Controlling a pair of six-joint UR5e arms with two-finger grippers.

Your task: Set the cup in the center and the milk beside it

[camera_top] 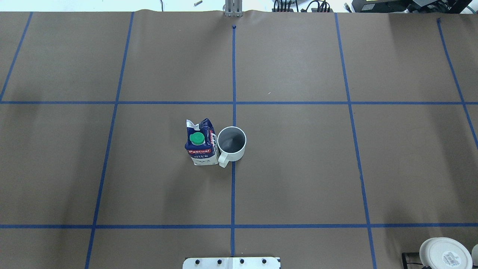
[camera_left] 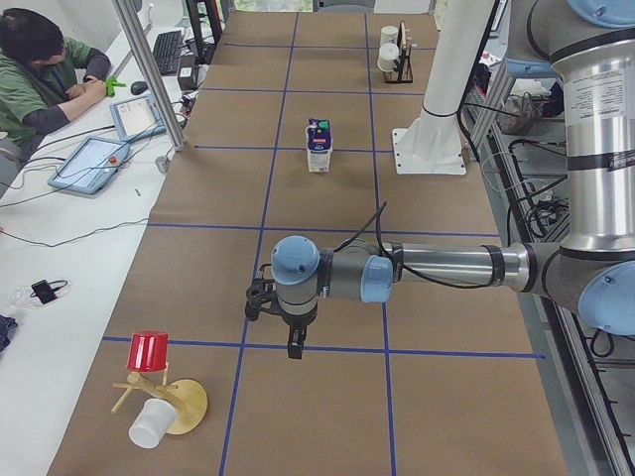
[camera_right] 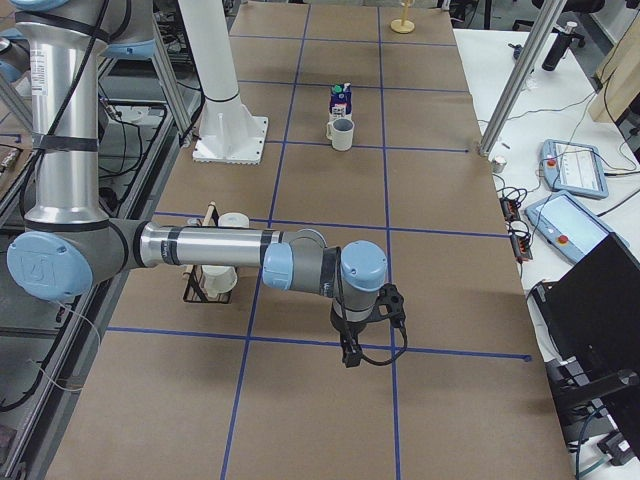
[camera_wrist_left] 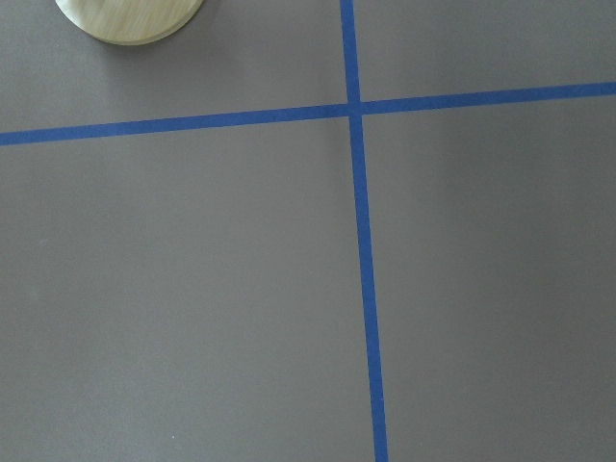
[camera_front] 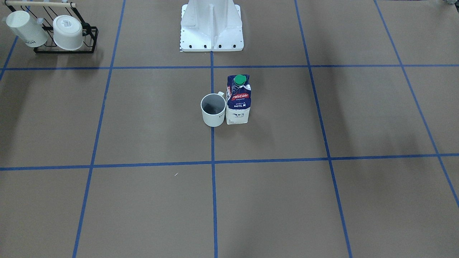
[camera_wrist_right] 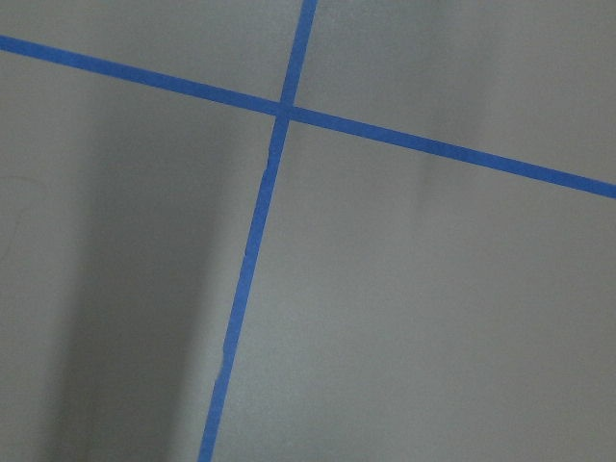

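Note:
The cup (camera_front: 213, 111), a small white mug with a dark grey inside, stands upright on the blue tape line (camera_top: 233, 179) in the middle of the brown tabletop. The milk (camera_front: 238, 102), a blue and white carton with a green cap, stands upright right beside it, touching or nearly so. Both also show in the overhead view: cup (camera_top: 231, 144), milk (camera_top: 201, 144). My left gripper (camera_left: 295, 349) hangs over the table far from them, near the table's left end. My right gripper (camera_right: 350, 358) hangs near the right end. I cannot tell whether either is open or shut. Both wrist views show only bare tabletop and tape, save for the edge of the wooden stand's base in the left one.
A black wire rack (camera_front: 89, 39) with two other white mugs stands near my right arm (camera_right: 200, 245). A wooden stand (camera_left: 179, 402) with a red cup and a white cup sits by the left end. My white base (camera_front: 211, 28) is behind the cup. An operator (camera_left: 40, 79) sits at the side desk.

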